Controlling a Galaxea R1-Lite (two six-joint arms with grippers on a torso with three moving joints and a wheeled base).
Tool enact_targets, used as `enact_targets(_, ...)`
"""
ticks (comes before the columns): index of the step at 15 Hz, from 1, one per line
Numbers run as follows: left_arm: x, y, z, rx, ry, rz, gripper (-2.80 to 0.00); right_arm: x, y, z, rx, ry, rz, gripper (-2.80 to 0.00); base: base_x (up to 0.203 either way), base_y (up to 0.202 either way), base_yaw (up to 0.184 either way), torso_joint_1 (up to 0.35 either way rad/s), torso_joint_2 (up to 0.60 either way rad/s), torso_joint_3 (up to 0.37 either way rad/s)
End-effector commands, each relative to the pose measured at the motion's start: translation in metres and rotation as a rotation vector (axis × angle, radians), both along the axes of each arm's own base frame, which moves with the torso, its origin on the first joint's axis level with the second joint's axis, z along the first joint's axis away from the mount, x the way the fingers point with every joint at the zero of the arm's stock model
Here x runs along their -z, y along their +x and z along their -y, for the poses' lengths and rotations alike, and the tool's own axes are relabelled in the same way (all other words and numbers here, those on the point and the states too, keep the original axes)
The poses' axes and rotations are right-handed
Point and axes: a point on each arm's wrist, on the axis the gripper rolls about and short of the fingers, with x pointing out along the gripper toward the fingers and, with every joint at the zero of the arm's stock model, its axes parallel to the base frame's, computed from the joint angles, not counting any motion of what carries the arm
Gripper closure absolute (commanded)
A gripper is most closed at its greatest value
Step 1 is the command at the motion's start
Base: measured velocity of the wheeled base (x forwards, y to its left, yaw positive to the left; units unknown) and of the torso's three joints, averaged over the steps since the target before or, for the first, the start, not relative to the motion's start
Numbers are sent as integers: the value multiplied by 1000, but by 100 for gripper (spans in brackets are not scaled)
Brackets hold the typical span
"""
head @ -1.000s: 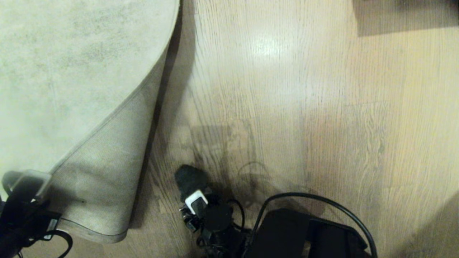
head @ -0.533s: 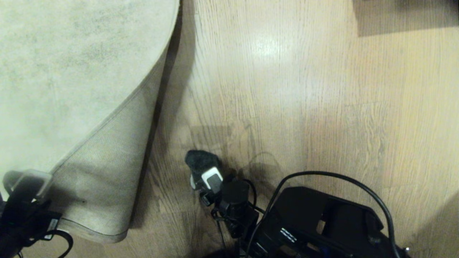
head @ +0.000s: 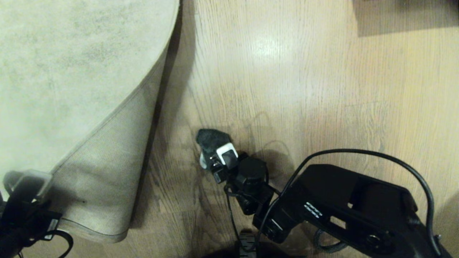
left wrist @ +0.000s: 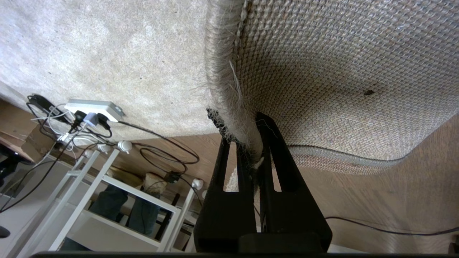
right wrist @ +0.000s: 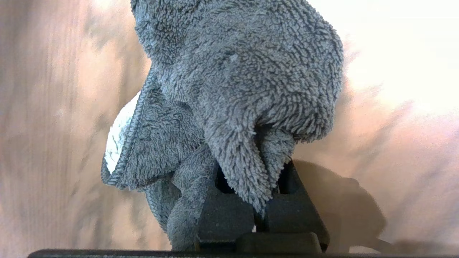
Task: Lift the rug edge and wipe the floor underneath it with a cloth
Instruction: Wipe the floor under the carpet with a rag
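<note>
Fuzzy grey cloth (head: 211, 139) clamped in right claw (head: 212, 154) on floor (head: 304, 89); left claw (left wrist: 251, 143) pinches rug edge (left wrist: 229, 89).

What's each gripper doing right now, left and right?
Left gripper: jaws shut on the rug edge, holding it lifted.
Right gripper: jaws shut on the cloth, over the floor.

The head view is lit warmly and rather dimly. A bright patch of glare is seen on the floor (head: 267, 46), well ahead of the right gripper (head: 211, 152). Dark shadows are cast just beside that gripper and under the lifted rug edge (head: 157, 104). In the right wrist view the floor is smeared with blur — only the cloth (right wrist: 233, 89) is sharp — and one corner is washed out white. The left wrist view is bright and clear.
</note>
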Motion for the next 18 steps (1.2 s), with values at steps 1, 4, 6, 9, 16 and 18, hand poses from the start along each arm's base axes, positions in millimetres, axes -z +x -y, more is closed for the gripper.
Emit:
enact_targets(1, -1, 0, 0, -1, 4, 5, 0, -20, -8, 1, -12, 23, 24, 0, 0, 0, 0, 0, 0, 0)
enact_targets(4, 0, 0, 0, -1, 1, 4, 0, -30, -32, -15, -71, 33, 31, 0, 0, 0, 0, 0, 0, 0)
enact_targets(6, 0, 0, 0, -1, 0, 3, 0, -31, -57, -35, -141, 32, 29, 0, 0, 0, 0, 0, 0, 0)
enact_targets(9, 0, 0, 0, -3, -1, 4, 0, -21, -95, -62, -243, 15, 11, 0, 0, 0, 0, 0, 0, 0)
enact_targets(16, 0, 0, 0, -3, -1, 4, 0, 42, -135, -90, -346, -80, -57, 0, 0, 0, 0, 0, 0, 0)
enact_targets(18, 0, 0, 0, -3, 1, 4, 0, 63, -132, -97, -348, -89, -64, 0, 0, 0, 0, 0, 0, 0)
